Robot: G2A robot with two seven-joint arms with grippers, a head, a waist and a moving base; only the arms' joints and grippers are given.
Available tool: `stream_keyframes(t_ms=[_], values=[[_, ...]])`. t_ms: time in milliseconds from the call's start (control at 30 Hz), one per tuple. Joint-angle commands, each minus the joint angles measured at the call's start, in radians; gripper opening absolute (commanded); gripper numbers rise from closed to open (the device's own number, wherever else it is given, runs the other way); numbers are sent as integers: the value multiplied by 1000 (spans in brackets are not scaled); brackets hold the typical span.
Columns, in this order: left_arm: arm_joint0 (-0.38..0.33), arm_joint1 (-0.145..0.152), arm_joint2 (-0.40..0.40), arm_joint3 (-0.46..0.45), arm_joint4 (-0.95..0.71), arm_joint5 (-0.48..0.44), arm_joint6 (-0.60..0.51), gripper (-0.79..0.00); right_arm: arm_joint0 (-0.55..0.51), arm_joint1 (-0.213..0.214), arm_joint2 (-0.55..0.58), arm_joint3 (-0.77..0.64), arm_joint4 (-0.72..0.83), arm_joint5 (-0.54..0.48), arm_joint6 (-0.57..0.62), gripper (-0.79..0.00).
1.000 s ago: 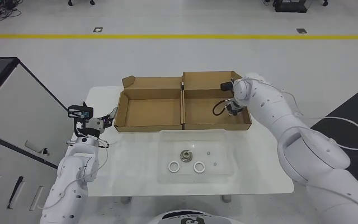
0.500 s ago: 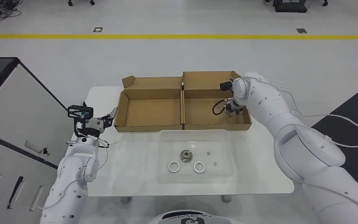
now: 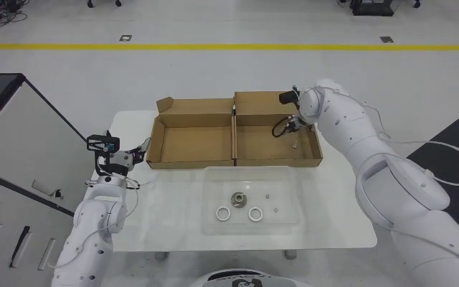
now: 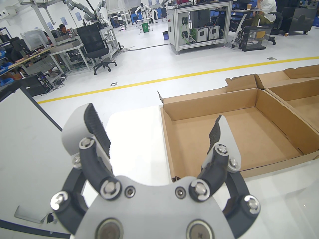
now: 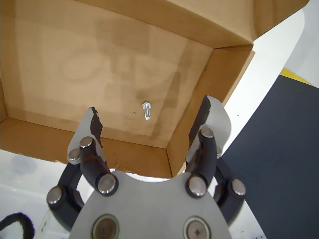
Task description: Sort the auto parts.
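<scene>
Nearest, in the lower middle of the top view, a clear tray (image 3: 215, 179) on the white table (image 3: 165, 215) holds a metal hub (image 3: 236, 198), two white rings (image 3: 224, 213) and a few tiny parts. Over at the left edge the left tool (image 4: 154, 115) hangs spread and empty beside the left cardboard box (image 4: 249, 135). Farther back, right of centre, the right tool (image 5: 149, 106) is spread wide above the right cardboard box (image 5: 74, 50), where a small bolt (image 5: 146, 110) lies on the bottom in its right half.
</scene>
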State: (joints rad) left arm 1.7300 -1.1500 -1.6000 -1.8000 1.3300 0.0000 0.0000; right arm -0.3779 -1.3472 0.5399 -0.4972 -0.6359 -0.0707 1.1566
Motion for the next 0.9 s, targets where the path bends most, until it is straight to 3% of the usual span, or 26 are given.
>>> stream_keyframes(t_ms=[0, 300, 633, 867], values=[[0, 0, 0, 0, 0, 0, 0, 0, 2, 14, 17, -37, 3, -27, 15, 0], [0, 0, 0, 0, 0, 0, 0, 0, -70, 118, 136, -380, -22, -117, 116, 0], [0, 0, 0, 0, 0, 0, 0, 0, -367, 279, 425, -1014, -10, -262, 329, 0], [0, 0, 0, 0, 0, 0, 0, 0, -481, 349, 439, -1238, 11, -255, 338, 0]])
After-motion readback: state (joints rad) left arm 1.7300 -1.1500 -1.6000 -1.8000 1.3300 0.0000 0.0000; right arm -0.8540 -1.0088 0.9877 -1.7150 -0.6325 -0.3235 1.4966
